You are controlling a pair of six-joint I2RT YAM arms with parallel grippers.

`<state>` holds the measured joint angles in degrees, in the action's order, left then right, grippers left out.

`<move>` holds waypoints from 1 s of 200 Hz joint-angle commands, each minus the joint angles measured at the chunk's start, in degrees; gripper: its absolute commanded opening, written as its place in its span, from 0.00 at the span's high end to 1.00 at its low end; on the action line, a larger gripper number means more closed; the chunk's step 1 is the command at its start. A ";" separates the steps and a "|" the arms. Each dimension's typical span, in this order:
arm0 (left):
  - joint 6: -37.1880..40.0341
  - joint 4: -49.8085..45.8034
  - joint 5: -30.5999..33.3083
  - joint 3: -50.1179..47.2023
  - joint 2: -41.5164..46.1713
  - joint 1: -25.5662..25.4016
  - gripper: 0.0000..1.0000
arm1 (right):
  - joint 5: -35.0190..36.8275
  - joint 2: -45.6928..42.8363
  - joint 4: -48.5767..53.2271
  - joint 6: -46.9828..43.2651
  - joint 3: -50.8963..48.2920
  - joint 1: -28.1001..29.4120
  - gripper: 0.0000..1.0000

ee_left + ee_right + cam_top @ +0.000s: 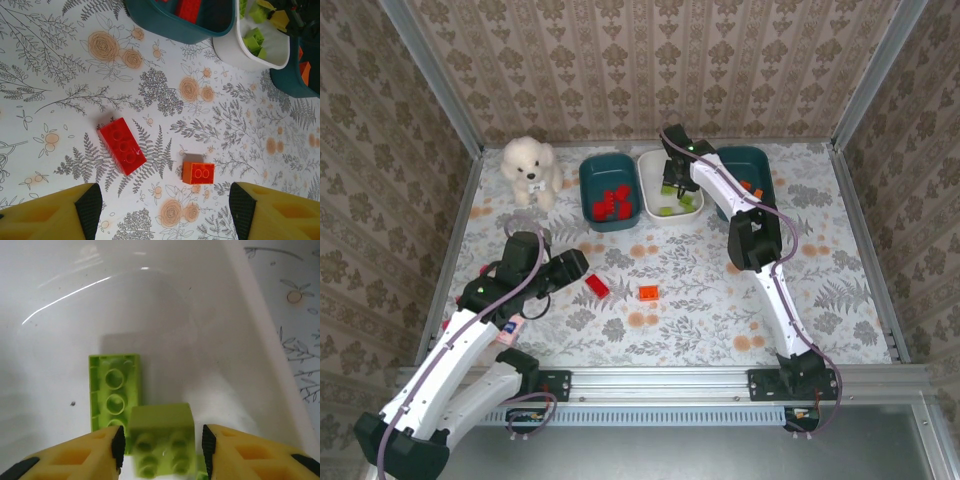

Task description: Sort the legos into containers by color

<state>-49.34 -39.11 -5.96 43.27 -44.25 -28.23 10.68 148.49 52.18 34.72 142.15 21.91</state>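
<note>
Right gripper [162, 442]: the jaws stand slightly apart, with a narrow gap on each side of the lime brick [161, 422] between them. You see this brick just over a second lime brick [114, 390], which lies flat on the floor of the white tub [150, 315].

The white tub stands at the far edge of the table [820, 280], between two teal tubs. The left teal tub [590, 195] holds red bricks [613, 203]. The right teal tub [760, 160] holds orange bricks [752, 188].

Left gripper [165, 210]: the jaws stand wide apart and hold nothing. You find it above the table left of the middle. Ahead of the jaws, a loose red brick [122, 146] and a loose orange brick [198, 172] lie near each other, not touching. A plush dog [529, 168] sits at the far left corner.
</note>
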 commanded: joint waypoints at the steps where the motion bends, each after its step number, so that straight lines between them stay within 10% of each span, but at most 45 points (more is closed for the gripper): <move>1: -0.76 -1.78 0.90 1.97 -0.39 -0.51 0.29 | -1.34 0.61 3.71 0.79 1.91 -0.29 0.46; 77: -10.35 -8.59 2.99 2.74 -8.96 -0.69 0.18 | -2.36 -16.10 -0.84 -5.15 -3.45 2.66 0.40; 200: -19.68 0.22 6.60 10.21 -40.98 -5.92 0.23 | -26.67 -80.75 -41.31 -5.15 -91.34 19.72 0.30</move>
<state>-67.99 -39.72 -1.96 49.47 -81.19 -33.04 -10.35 74.13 15.35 26.94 56.75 40.25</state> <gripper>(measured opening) 0.780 0.693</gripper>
